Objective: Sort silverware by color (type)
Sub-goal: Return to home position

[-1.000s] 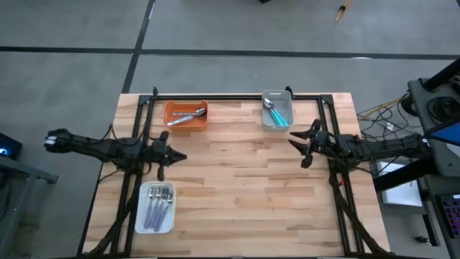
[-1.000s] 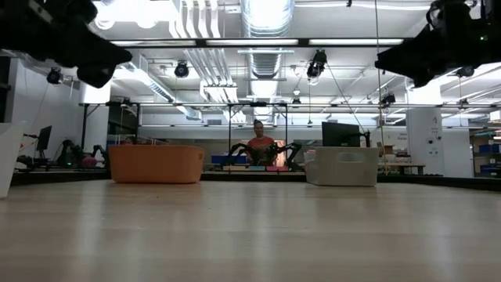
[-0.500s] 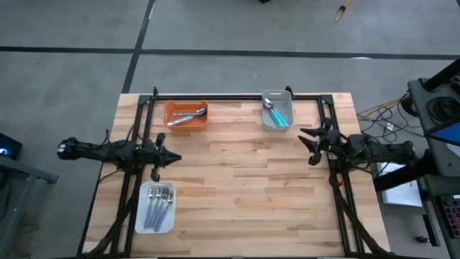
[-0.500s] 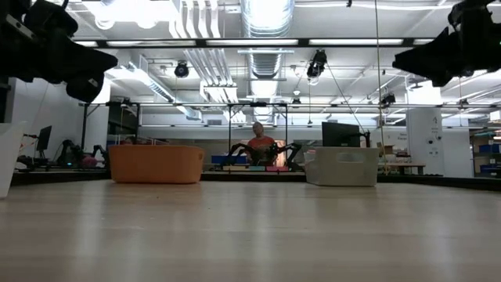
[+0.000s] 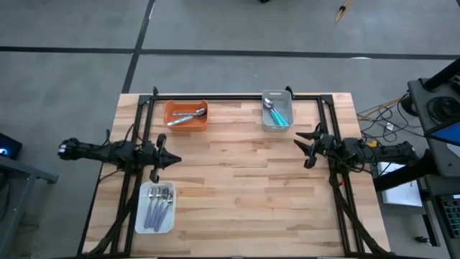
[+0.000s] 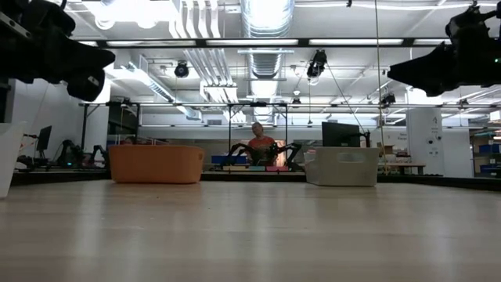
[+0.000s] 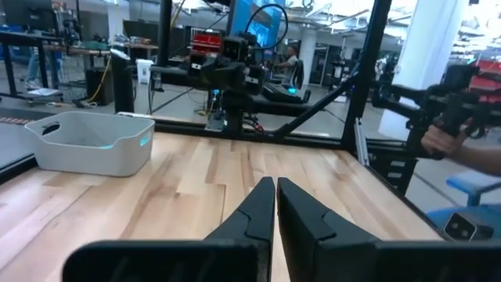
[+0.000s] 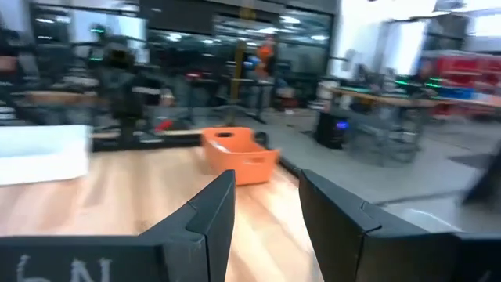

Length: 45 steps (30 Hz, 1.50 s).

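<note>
The silverware lies in three trays. Silver-handled spoons (image 5: 185, 116) are in the orange tray (image 5: 169, 108) at the far left. Teal-handled spoons (image 5: 277, 115) are in the grey tray (image 5: 266, 122) at the far right. Lavender-handled spoons (image 5: 159, 205) are in the white tray (image 5: 141, 216) at the near left. My left gripper (image 5: 172, 159) hovers shut above the table's left side, pointing level toward the middle, with nothing in it (image 7: 275, 186). My right gripper (image 5: 302, 141) hovers open above the right side, pointing level toward the middle, with nothing between its fingers (image 8: 266, 178).
Bare wooden tabletop (image 5: 241, 180) stretches between the two grippers. Black frame rails (image 5: 237, 95) run along the far edge and down both sides of the table. A person (image 6: 258, 141) sits far beyond the table in the low view.
Both grippers have sunk a little. The left one has drawn back toward the table's left edge and the right one toward its right edge. The left stays shut and the right stays open. The spoons and trays have not moved.
</note>
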Motion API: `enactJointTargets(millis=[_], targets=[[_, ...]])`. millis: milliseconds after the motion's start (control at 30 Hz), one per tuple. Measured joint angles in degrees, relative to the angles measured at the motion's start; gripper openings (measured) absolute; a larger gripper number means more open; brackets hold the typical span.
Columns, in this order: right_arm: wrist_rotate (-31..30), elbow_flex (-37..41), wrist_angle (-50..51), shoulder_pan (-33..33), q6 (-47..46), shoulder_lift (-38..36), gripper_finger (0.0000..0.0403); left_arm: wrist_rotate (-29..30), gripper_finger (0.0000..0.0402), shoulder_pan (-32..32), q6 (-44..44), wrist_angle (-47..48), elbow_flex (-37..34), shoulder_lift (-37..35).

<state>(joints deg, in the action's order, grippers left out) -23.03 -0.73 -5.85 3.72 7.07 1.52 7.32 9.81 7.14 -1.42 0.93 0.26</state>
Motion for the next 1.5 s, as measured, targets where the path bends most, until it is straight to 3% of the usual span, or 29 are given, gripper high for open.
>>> enactJointTargets(millis=[167, 1500], targets=[[-6.16, 0.00, 0.06, -0.02, -3.35, 0.04, 0.0134, 0.06, 0.0000, -0.01, 0.56, 0.31, 0.09, 1.39], [-5.53, 0.02, 0.02, -0.02, -3.50, 0.11, 0.0134, 0.21, 0.0000, -0.01, 0.67, 0.31, 0.11, 4.21]])
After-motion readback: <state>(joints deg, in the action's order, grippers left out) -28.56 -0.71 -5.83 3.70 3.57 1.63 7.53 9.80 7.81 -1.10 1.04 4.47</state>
